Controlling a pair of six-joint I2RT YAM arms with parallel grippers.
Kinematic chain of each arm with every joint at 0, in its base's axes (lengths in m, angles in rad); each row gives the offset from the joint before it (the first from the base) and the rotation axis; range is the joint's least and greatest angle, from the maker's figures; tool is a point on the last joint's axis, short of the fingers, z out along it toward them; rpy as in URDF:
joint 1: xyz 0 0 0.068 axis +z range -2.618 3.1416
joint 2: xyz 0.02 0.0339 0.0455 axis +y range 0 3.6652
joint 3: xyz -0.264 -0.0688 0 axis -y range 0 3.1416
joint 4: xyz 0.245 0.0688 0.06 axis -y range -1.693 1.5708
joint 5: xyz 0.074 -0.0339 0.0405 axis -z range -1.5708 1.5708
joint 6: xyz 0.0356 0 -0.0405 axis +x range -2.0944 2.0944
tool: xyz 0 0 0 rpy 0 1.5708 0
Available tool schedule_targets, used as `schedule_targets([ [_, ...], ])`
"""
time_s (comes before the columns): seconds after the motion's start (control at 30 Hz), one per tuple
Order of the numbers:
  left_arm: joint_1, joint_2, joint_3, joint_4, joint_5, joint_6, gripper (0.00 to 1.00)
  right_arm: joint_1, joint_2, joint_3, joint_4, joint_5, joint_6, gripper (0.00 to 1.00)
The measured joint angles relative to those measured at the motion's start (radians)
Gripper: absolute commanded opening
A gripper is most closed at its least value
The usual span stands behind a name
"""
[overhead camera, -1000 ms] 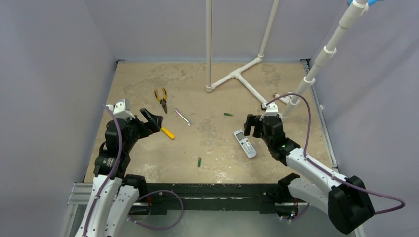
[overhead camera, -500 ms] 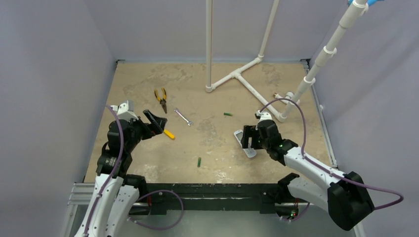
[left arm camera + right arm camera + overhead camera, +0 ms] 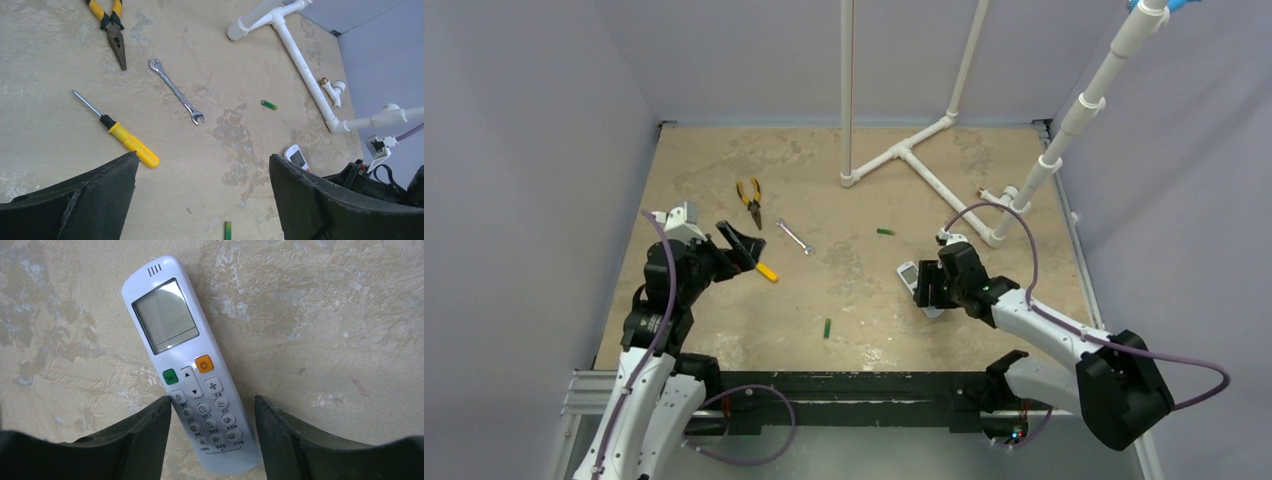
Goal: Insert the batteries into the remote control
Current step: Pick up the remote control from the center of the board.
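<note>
**Right jaws straddling the remote at 4 o'clock**

Seen from above, the tan counter (image 3: 724, 330) is carrying a white pipe frame (image 3: 904, 155) at 12 to 1 o'clock. The right arm (image 3: 1034, 325) is reaching in from 5 o'clock. The right jaws are straddling the button end of the remote control (image 3: 192, 375), which is lying face up at 4 o'clock with its screen end pointing toward 11 o'clock. These jaws are standing partly apart, with a finger (image 3: 145, 435) right at each long edge. Whether they are pressing the remote cannot be told.

The left arm (image 3: 659, 300) is hanging over the 8 o'clock side, and the left jaws are standing wide, holding nothing.

Yellow-handled pliers (image 3: 749, 200) are lying at 10 o'clock. A yellow screwdriver (image 3: 127, 142) is lying at 8 o'clock, and a silver wrench (image 3: 794, 236) at 9 o'clock, nearer the centre.

The far battery (image 3: 885, 231) is lying loose at 1 o'clock from the centre. The near battery (image 3: 827, 327) is lying at 6 o'clock near the counter's edge, well apart from the far one.
</note>
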State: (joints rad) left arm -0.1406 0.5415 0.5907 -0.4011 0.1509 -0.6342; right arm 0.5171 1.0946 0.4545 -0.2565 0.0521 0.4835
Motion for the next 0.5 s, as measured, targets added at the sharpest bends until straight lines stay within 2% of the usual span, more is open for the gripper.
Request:
schedule_targets([
  [0.13,0.000,0.009,0.000,0.008,0.003,-0.002,1.00,0.000,0.029,0.012,0.008,-0.006,0.005,0.45],
  [0.23,0.000,0.011,0.000,0.020,0.003,-0.002,1.00,0.000,0.053,0.019,0.023,-0.023,0.006,0.28],
  [0.3,0.000,0.012,0.000,0.022,0.003,-0.003,1.00,0.002,0.073,0.028,0.033,-0.038,0.005,0.21],
  [0.5,0.000,0.027,0.000,0.040,0.009,-0.010,1.00,0.017,0.130,0.070,0.060,-0.071,0.003,0.17],
])
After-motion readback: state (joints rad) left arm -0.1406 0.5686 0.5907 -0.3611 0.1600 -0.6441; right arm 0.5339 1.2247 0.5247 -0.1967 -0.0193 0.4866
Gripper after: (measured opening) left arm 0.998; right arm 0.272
